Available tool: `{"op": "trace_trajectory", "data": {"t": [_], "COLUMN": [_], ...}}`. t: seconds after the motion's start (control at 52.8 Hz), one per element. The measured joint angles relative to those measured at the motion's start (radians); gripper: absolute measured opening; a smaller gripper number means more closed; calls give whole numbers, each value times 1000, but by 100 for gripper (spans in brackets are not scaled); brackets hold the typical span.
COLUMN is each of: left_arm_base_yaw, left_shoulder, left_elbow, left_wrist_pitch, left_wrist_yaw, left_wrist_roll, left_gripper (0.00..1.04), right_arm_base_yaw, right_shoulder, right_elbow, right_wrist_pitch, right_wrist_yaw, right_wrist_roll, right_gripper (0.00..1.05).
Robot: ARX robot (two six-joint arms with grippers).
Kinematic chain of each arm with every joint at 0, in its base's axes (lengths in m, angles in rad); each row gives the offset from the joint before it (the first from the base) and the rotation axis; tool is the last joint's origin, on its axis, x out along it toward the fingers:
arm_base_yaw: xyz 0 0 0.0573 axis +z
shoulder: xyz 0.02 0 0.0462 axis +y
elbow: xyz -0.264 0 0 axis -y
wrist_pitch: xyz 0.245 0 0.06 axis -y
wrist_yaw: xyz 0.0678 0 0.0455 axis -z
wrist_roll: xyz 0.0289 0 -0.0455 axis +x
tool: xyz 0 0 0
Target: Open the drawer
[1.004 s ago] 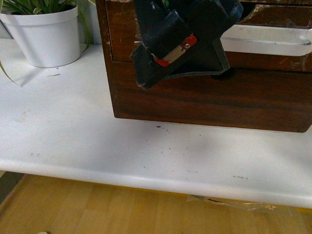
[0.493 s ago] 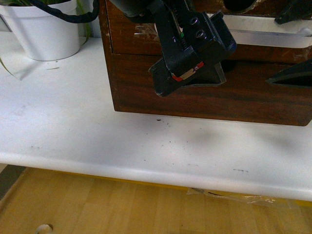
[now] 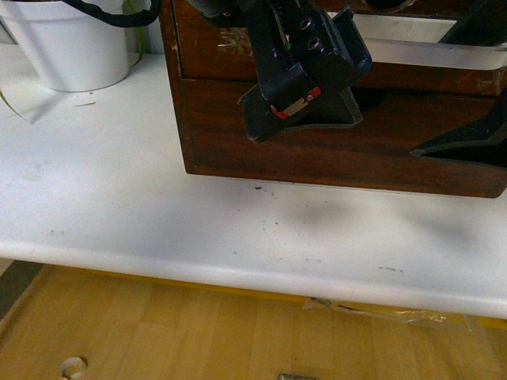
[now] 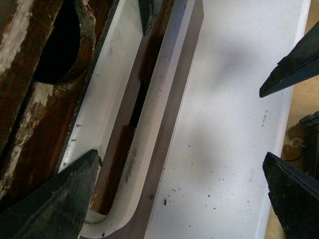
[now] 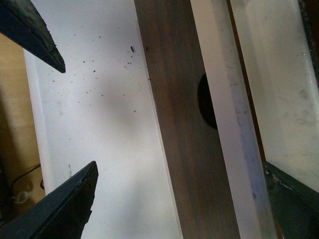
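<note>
The drawer [image 3: 214, 47] is the dark brown scuffed front in the wooden chest, with a long white handle [image 3: 428, 49] and a half-round notch [image 3: 371, 99]. My left gripper [image 3: 305, 107] is open in front of it. In the left wrist view its fingers [image 4: 55, 199] straddle the end of the handle [image 4: 149, 124], one by the drawer front [image 4: 30, 124], one over the table. My right gripper [image 3: 444, 89] is open at the right. In the right wrist view [image 5: 180, 167] it spans the handle [image 5: 234, 124] beside the notch [image 5: 207, 102].
The chest stands on a white table [image 3: 119, 198], whose front edge runs across the near side above a wooden floor. A plain dark drawer front [image 3: 333, 158] lies below the handled one. A white plant pot [image 3: 71, 47] stands at the far left.
The right gripper's fingers have come into view from the right and moved in along the handle. The left gripper has shifted right and slightly down against the drawer front.
</note>
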Motion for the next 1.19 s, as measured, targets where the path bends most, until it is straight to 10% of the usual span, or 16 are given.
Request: {"op": "trace_trajectory", "data": {"t": [1.194], "left_arm_base_yaw": [-57], "left_shoulder": [-83], "left_elbow": [-48], "left_wrist_pitch": [-242], "left_wrist_yaw": [-32], "left_wrist_roll": [218], "left_gripper": [99], "right_arm_base_yaw": [-27], "right_shoulder": [-120], "right_elbow": [-60], "right_wrist_pitch": [-186], "right_wrist_yaw": [-81], "right_wrist_roll": [-158], "right_gripper": [96]}}
